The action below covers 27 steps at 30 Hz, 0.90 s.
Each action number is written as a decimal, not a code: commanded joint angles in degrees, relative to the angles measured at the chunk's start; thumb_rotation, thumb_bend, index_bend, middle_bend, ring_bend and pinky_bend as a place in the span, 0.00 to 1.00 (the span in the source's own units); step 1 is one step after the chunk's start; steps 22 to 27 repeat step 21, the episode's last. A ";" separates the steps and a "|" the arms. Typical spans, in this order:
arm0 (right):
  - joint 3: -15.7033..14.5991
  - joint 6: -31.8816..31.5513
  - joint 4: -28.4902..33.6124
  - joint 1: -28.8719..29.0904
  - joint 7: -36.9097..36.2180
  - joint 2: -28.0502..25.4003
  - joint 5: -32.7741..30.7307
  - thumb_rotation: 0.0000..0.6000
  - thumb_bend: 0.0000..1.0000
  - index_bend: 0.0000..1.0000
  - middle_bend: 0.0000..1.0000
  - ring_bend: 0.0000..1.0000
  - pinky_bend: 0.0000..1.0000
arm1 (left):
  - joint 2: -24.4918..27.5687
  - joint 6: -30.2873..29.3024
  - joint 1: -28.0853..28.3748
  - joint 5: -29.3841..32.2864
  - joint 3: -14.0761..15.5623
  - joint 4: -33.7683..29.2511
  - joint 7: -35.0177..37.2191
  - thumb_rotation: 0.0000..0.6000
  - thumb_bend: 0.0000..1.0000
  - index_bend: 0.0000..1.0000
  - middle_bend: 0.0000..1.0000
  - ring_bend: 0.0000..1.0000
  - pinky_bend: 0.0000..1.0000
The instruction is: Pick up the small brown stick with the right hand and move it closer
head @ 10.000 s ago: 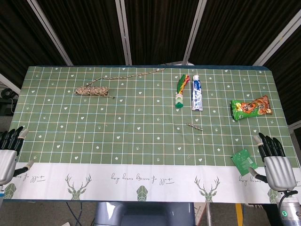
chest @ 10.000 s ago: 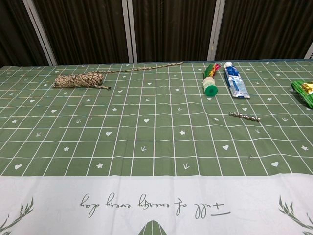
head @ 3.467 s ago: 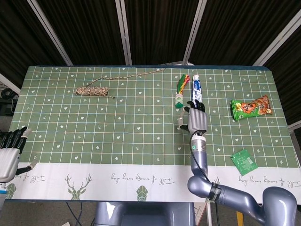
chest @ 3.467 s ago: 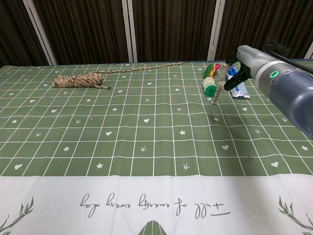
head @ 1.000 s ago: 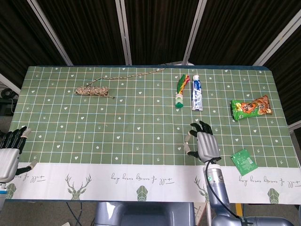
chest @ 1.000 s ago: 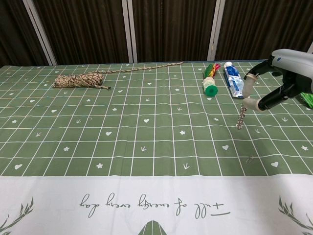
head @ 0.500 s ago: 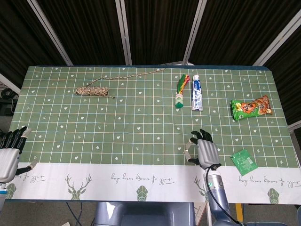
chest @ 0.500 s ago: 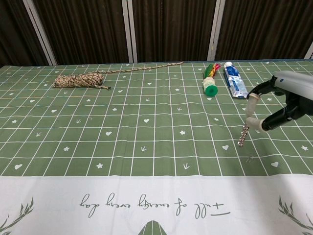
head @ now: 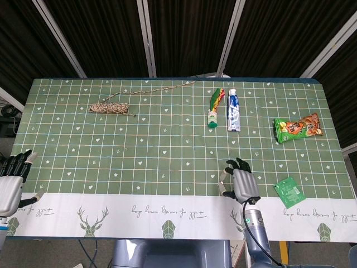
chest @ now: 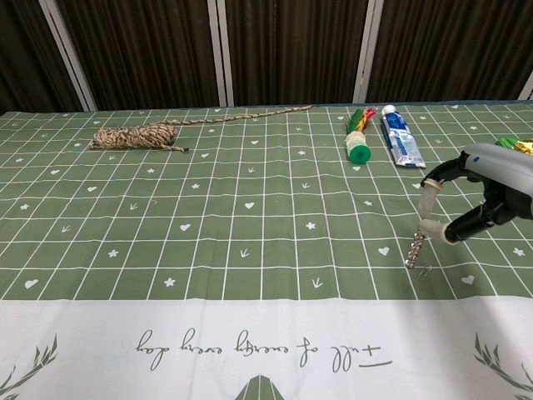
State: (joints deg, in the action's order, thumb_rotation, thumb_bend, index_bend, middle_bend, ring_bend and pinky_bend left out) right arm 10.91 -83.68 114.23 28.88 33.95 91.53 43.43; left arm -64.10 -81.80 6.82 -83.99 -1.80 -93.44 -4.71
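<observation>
My head camera looks steeply down from high over the whole table toward dark curtains, my chest camera sits low and near at its front edge facing across, both sharing the green cloth's middle.

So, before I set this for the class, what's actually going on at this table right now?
The robot's right hand pinches the small brown stick in its fingers, letting it hang down near the front of the green tablecloth. The stick's lower end looks at or just above the cloth. The left hand rests open at the table's edge, holding nothing.
</observation>
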 commanded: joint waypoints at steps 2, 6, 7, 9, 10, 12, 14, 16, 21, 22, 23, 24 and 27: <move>0.10 0.19 -0.27 -0.13 0.05 0.05 -0.14 1.00 0.33 0.64 0.16 0.00 0.00 | 0.00 -0.01 0.00 0.01 -0.01 0.01 0.00 1.00 0.15 0.00 0.00 0.00 0.00; 0.31 0.55 -0.92 -0.35 -0.07 0.15 -0.55 1.00 0.33 0.64 0.16 0.00 0.00 | -0.01 -0.02 0.00 -0.03 0.00 -0.01 -0.01 1.00 0.15 0.00 0.00 0.00 0.00; 0.37 0.61 -0.98 -0.39 -0.13 0.17 -0.68 1.00 0.33 0.64 0.16 0.00 0.00 | -0.01 -0.03 -0.01 -0.04 0.00 0.00 -0.01 1.00 0.15 0.00 0.00 0.00 0.00; 0.58 0.78 -1.10 -0.50 -0.34 0.25 -0.99 1.00 0.33 0.64 0.16 0.00 0.00 | -0.01 -0.04 0.00 -0.04 -0.01 0.01 -0.01 1.00 0.15 0.00 0.00 0.00 0.00; 0.60 0.83 -1.16 -0.50 -0.33 0.26 -1.00 1.00 0.33 0.64 0.16 0.00 0.00 | -0.01 -0.03 0.00 -0.03 -0.02 0.00 -0.02 1.00 0.16 0.00 0.00 0.00 0.00; 0.50 0.88 -1.50 -0.51 -0.08 0.27 -0.86 1.00 0.33 0.64 0.16 0.00 0.00 | -0.03 -0.04 -0.01 -0.04 0.00 0.01 -0.03 1.00 0.16 0.00 0.00 0.00 0.00; 0.66 1.04 -1.89 -0.55 -0.10 0.37 -1.03 1.00 0.33 0.64 0.16 0.00 0.00 | -0.03 -0.02 -0.01 -0.02 0.00 0.00 -0.03 1.00 0.15 0.00 0.00 0.00 0.00; 0.86 1.16 -2.11 -0.56 -0.07 0.37 -1.14 1.00 0.33 0.64 0.16 0.00 0.00 | -0.03 -0.04 -0.01 -0.04 0.00 0.02 -0.03 1.00 0.16 0.00 0.00 0.00 0.00; 1.18 1.27 -2.46 -0.62 -0.04 0.39 -1.16 1.00 0.33 0.64 0.16 0.00 0.00 | -0.03 -0.08 -0.03 -0.06 0.00 0.02 -0.03 1.00 0.15 0.00 0.00 0.00 0.00; 1.18 1.27 -2.46 -0.62 -0.04 0.39 -1.16 1.00 0.33 0.64 0.16 0.00 0.00 | -0.03 -0.08 -0.03 -0.06 0.00 0.02 -0.03 1.00 0.15 0.00 0.00 0.00 0.00; 1.18 1.27 -2.46 -0.62 -0.04 0.39 -1.16 1.00 0.33 0.64 0.16 0.00 0.00 | -0.03 -0.08 -0.03 -0.06 0.00 0.02 -0.03 1.00 0.15 0.00 0.00 0.00 0.00; 1.18 1.27 -2.46 -0.62 -0.04 0.39 -1.16 1.00 0.33 0.64 0.16 0.00 0.00 | -0.03 -0.08 -0.03 -0.06 0.00 0.02 -0.03 1.00 0.15 0.00 0.00 0.00 0.00; 1.18 1.27 -2.46 -0.62 -0.04 0.39 -1.16 1.00 0.33 0.64 0.16 0.00 0.00 | -0.03 -0.08 -0.03 -0.06 0.00 0.02 -0.03 1.00 0.15 0.00 0.00 0.00 0.00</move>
